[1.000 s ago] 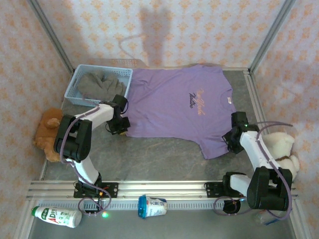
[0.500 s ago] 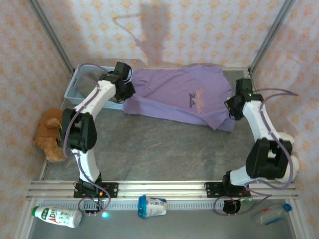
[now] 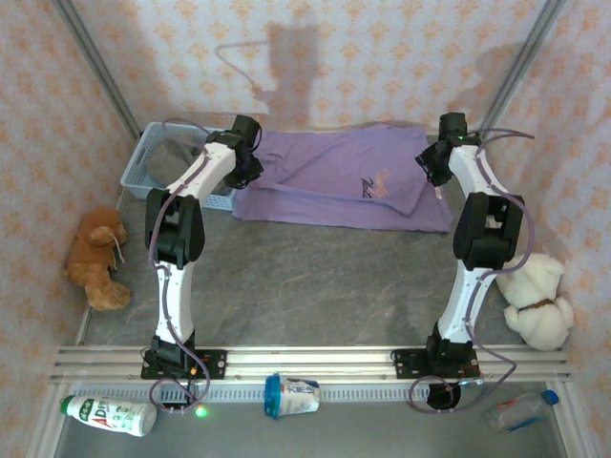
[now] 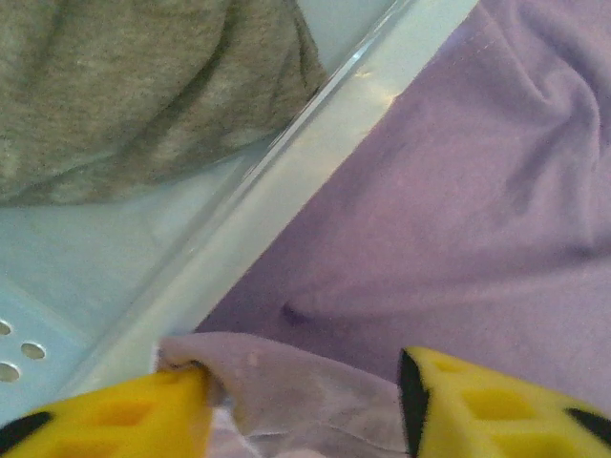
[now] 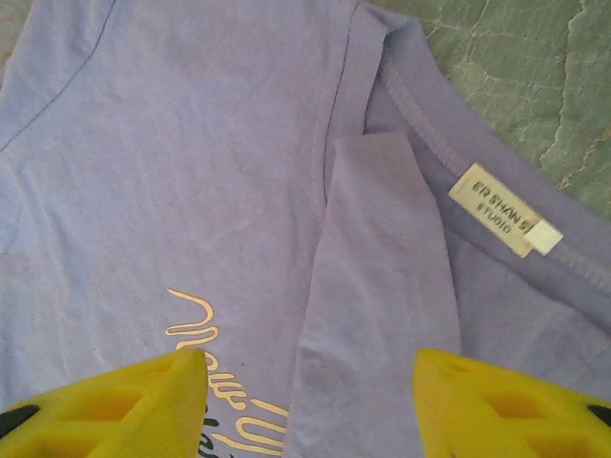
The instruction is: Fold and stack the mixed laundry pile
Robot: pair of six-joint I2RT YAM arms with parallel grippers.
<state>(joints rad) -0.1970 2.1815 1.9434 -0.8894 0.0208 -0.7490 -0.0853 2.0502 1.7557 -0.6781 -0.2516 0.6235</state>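
Patterned cream wallpaper walls in the mottled grey table on three sides. Along its far edge lies the lavender-purple cotton T-shirt, doubled over on itself, with its small dark chest print facing up towards the right end. The dull grey top sits bunched inside the light blue plastic basket at the far left corner, and the basket's wall presses against the shirt's left end.

My left gripper hangs over that rim and the shirt's edge. Its yellow fingers stand apart, with a crumpled bit of hem lying loose between them against one pad. My right gripper hangs over the collar at the shirt's right end, fingers spread wide. A folded flap lies flat below it and the white neck label is just beside.

Well apart from the shirt, a brown plush bear sits at the left edge and a cream plush toy at the right. Beyond the aluminium rail at the near edge lie a white green-labelled bottle, a blue-and-white cup and a clear plastic bottle.
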